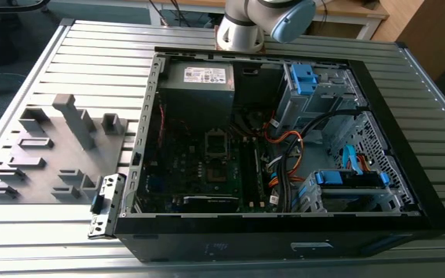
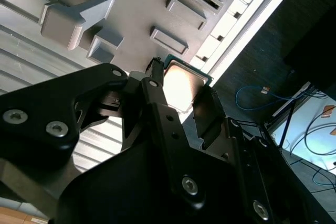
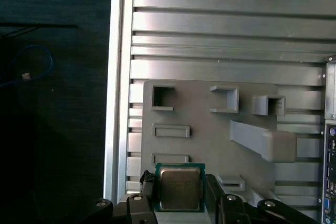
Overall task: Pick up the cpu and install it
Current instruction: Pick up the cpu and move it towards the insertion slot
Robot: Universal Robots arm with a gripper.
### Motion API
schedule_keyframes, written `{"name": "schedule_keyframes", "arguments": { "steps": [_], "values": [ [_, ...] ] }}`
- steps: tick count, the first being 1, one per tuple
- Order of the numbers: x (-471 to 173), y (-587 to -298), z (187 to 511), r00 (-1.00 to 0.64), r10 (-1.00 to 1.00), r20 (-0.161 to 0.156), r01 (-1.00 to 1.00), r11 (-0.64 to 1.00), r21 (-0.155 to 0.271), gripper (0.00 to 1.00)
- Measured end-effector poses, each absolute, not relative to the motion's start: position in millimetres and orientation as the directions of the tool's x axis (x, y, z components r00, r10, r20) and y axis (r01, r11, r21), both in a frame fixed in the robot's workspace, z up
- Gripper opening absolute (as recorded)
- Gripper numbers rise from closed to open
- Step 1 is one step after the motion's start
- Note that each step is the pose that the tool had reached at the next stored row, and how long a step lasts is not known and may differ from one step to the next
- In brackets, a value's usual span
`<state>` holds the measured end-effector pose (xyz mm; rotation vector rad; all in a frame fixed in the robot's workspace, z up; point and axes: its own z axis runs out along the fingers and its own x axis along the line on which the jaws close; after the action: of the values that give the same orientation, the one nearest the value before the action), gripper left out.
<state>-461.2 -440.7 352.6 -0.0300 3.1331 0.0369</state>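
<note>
Black metal gripper (image 3: 180, 196) links sit closest to your lens, and your jaws are clamped on the cpu (image 3: 180, 184), a thin square chip with a pale silvery lid and green rim, pinching two opposite edges. It lies flat, centred between the fingertips and square to them, with no long axis to favour. Beyond the jaws lies the grey moulded plastic holder tray (image 3: 210, 129).

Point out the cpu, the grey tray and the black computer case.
cpu (image 3: 181, 186): first wrist view, its metal top.
grey tray (image 3: 205, 140): first wrist view, bare flat part.
computer case (image 1: 207, 240): exterior view, black outer wall.
</note>
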Motion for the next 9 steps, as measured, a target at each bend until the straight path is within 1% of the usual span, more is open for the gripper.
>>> {"name": "schedule_keyframes", "arguments": {
  "steps": [9],
  "values": [
    [-442,-441,353,-1.000,-0.019,-0.008,-0.019,1.000,0.024,0.47]
  ]
}}
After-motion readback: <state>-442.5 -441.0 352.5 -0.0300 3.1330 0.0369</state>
